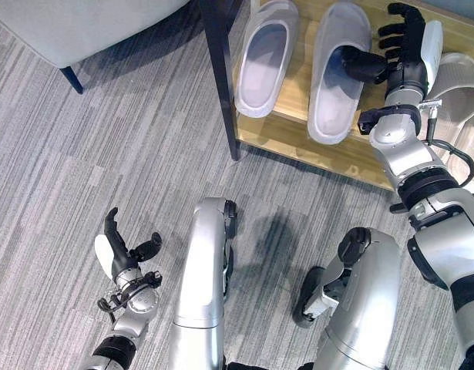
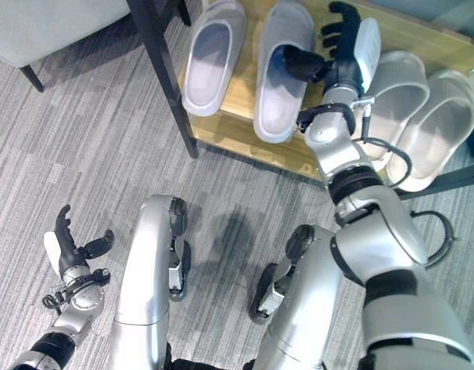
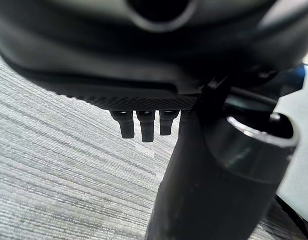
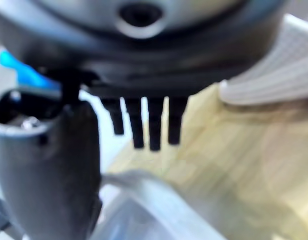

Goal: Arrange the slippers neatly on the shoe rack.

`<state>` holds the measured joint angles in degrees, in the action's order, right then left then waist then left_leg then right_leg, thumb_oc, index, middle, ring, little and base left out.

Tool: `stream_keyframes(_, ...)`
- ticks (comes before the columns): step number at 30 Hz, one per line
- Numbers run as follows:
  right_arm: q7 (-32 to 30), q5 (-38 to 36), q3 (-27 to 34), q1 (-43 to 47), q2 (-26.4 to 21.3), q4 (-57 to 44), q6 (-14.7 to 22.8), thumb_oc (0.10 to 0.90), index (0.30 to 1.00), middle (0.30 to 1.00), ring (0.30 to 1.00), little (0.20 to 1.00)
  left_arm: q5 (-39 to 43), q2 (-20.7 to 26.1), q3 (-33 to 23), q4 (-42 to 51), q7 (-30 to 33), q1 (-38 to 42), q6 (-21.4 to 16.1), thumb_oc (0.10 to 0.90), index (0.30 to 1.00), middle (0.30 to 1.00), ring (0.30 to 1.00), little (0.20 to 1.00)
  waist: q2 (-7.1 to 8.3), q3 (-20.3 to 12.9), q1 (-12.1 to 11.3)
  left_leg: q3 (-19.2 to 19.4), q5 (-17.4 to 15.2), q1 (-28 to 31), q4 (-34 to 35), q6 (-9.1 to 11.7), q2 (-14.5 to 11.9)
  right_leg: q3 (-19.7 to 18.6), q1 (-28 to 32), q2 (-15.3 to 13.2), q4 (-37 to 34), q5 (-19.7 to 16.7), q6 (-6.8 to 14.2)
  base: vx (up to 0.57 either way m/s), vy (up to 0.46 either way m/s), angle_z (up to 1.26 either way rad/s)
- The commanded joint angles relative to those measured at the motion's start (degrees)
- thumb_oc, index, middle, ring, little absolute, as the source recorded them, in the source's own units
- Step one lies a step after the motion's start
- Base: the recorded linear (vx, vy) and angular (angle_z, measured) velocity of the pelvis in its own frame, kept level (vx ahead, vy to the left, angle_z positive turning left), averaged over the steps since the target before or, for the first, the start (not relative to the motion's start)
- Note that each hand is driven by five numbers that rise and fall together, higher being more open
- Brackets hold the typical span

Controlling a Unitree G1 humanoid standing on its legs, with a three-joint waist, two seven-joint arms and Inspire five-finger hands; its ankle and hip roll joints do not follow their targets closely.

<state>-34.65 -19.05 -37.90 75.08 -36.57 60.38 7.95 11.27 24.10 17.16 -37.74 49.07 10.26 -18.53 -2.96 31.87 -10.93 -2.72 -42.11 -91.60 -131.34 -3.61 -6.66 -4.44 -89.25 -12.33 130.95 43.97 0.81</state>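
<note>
Left eye view: the light wooden shoe rack with a dark metal leg carried two pale lavender-grey moulded foam slippers, one nearer the leg and one just beside it, lying roughly parallel with their heels overhanging the front edge. The right hand was over the rack, fingers partly curled, thumb reaching onto the side wall of the second slipper; contact looked likely, but no pinch was visible. The left hand hung low over the grey striped carpet, fingers relaxed and apart, holding nothing.

Right eye view: two cream ribbed slippers lay on the rack on the far side of the right arm, angled differently from the lavender pair. A corner of a pale grey upholstered seat with dark legs stood close to the rack.

Left wrist view: straight fingers above carpet, thumb out, nothing between them.

Right wrist view: fingers partly curled over the wooden board, a pale slipper rim under the thumb and a ribbed cream edge beside it.

Handling judgement: these slippers should be light, springy and somewhat slick, not fragile. The strap arch or the side wall near the opening looks the best hold; a sideways push at the sole edge would likely also slide one straight.
</note>
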Motion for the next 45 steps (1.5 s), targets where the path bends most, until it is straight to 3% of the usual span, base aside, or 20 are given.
stream_keyframes(1,-3.3,-0.2,0.8,9.5,-1.6,-0.7,3.7,0.800,0.900,0.900,0.900,0.900,0.4,1.4,0.9,2.2,0.8,0.4,-4.2,0.800,0.900,0.900,0.900,0.900,0.00,-2.1,-2.6,-3.7,-4.9,1.6,-3.3,-0.6,1.4,-2.7,-0.7,0.5,0.3,-3.5,-6.1,0.00,0.000,0.00)
stream_keyframes(7,-1.8,-3.6,1.7,8.1,-1.9,-3.4,5.5,0.800,0.900,0.900,0.900,0.900,1.3,1.0,1.3,1.1,-0.5,0.3,-4.0,0.800,0.900,0.900,0.900,0.900,0.02,-2.1,-2.2,-3.5,-4.6,1.6,-3.4,-0.6,1.2,-2.7,-0.7,0.4,0.6,-3.5,-6.2,0.00,0.000,0.00)
stream_keyframes(22,3.4,-4.9,-1.2,8.1,-3.8,-3.3,4.0,0.800,0.900,0.900,0.900,0.900,4.0,0.8,1.6,-3.1,-4.4,1.1,-3.9,0.800,0.900,0.900,0.900,0.900,0.51,-2.1,-1.7,-3.8,-4.3,1.6,-3.6,-0.2,1.4,-2.7,-0.7,0.0,0.7,-3.4,-6.3,0.00,0.000,0.00)
stream_keyframes(34,2.6,-0.1,-3.1,10.4,-3.1,-1.1,1.8,0.800,0.900,0.900,0.900,0.900,4.2,1.3,2.2,-4.6,-6.3,1.8,-3.0,0.800,0.900,0.900,0.900,0.900,0.66,-2.1,-1.5,-3.9,-4.1,1.6,-3.4,-0.1,1.3,-2.7,-0.7,0.1,0.3,-3.6,-6.3,0.00,0.000,0.00)
stream_keyframes(39,4.2,6.5,-7.7,13.9,-3.5,0.9,-1.0,0.800,0.900,0.900,0.900,0.900,4.3,1.5,1.8,-5.4,-7.7,1.8,-2.4,0.800,0.900,0.900,0.900,0.900,0.88,-2.1,-1.6,-4.1,-4.2,1.6,-3.4,0.1,1.3,-2.6,-0.7,0.1,0.4,-3.6,-6.1,0.00,0.000,0.00)
stream_keyframes(45,4.8,11.1,-10.2,15.3,-5.1,-1.8,-1.8,0.800,0.900,0.900,0.900,0.900,4.0,1.4,1.5,-6.0,-8.4,1.6,-1.9,0.800,0.900,0.900,0.900,0.900,1.22,-2.1,-1.4,-4.4,-4.1,1.6,-3.4,0.2,1.4,-2.6,-0.7,0.2,0.3,-3.6,-6.1,0.00,0.000,0.00)
